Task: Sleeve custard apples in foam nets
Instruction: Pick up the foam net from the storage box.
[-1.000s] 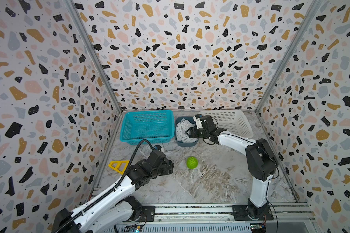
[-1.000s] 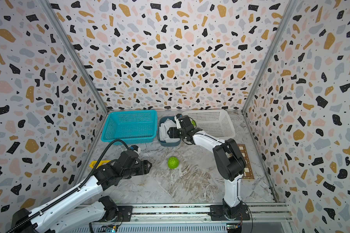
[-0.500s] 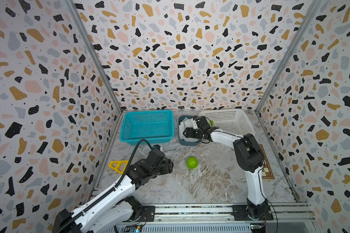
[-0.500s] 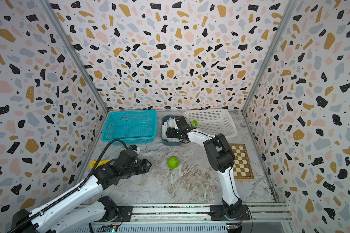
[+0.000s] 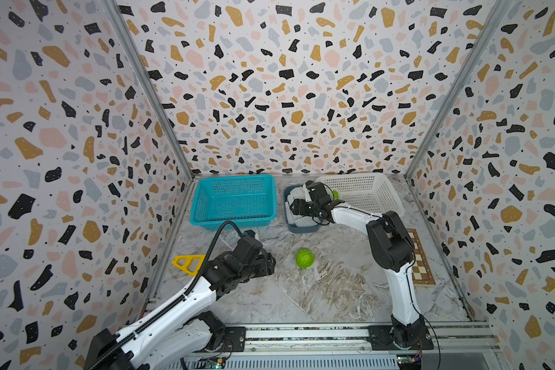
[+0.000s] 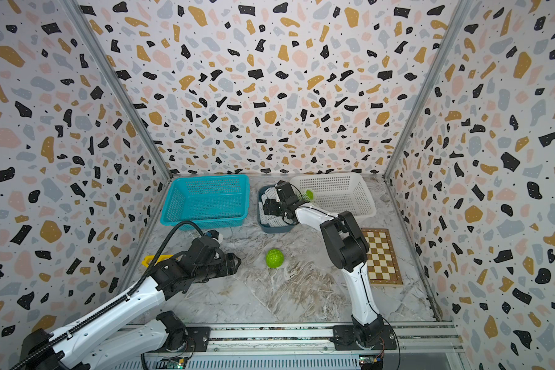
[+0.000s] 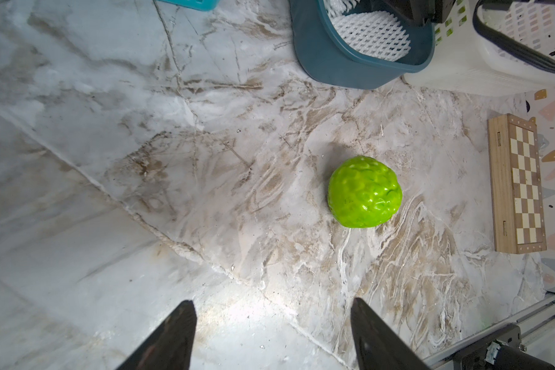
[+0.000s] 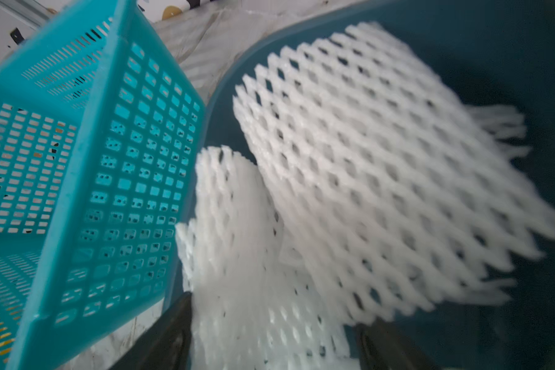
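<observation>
Green and knobbly, an apple [image 5: 304,258] lies bare on the marble table [image 5: 334,298], well clear of the tub [image 5: 302,228] on the side nearer the arm bases. It shows in both top views and in the left wrist view [image 7: 364,192]. White foam nets [image 5: 291,214] are piled inside the tub, and at least two overlap in the right wrist view [image 8: 366,166]. The right gripper [image 5: 294,207] reaches down into the tub, its jaws wide apart with the lower net lying between them, not pinched. The left gripper [image 5: 270,263] hovers low over the table about as far from the tub as the apple, off toward the tub's left, with its jaws spread, empty and apart from the fruit. A second apple [image 5: 335,194] peeks out of the white basket [image 5: 372,195] just beside the tub's right. A teal basket [image 5: 234,205] stands just beside the tub's left. A chessboard [image 6: 381,256] lies off to the tub's right, nearer the bases.
</observation>
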Tool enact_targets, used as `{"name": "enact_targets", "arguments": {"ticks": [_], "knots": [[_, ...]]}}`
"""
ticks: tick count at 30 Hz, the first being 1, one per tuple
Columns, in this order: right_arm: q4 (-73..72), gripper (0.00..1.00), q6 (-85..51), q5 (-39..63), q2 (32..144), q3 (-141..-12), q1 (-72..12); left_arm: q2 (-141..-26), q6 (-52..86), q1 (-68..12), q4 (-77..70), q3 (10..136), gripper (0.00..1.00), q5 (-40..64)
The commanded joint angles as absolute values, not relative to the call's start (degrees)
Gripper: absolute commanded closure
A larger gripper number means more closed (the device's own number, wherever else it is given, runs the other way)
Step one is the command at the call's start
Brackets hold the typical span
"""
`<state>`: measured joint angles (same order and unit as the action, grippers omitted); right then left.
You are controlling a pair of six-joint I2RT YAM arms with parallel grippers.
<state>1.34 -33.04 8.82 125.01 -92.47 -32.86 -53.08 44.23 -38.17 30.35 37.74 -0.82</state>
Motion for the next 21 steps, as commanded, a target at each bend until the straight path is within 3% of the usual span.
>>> {"name": "enact_targets", "arguments": {"ticks": [1, 8, 13, 16, 21], "knots": [[1.31, 0.24, -31.95, 6.03, 124.45, -95.42, -32.93, -53.6, 44.38, -37.62, 28.57, 36.89, 0.25, -0.26], [2.87, 0.36, -30.68, 4.81, 124.72, -97.13, -32.87, -54.33, 44.35, -37.43, 28.05, 37.0, 0.25, 0.01], [2.73, 0.37, -30.79, 4.03, 125.02, -97.25, -32.8, -54.68, 44.3, -37.31, 27.69, 36.83, 0.25, 0.35], [3.06, 0.52, -30.21, 3.95, 126.41, -98.82, -32.56, -54.62, 44.43, -37.29, 27.77, 36.74, 0.25, 0.41], [3.56, 0.66, -28.9, 2.75, 128.14, -101.57, -32.41, -54.28, 44.72, -37.27, 27.95, 36.62, 0.26, 0.54]]}}
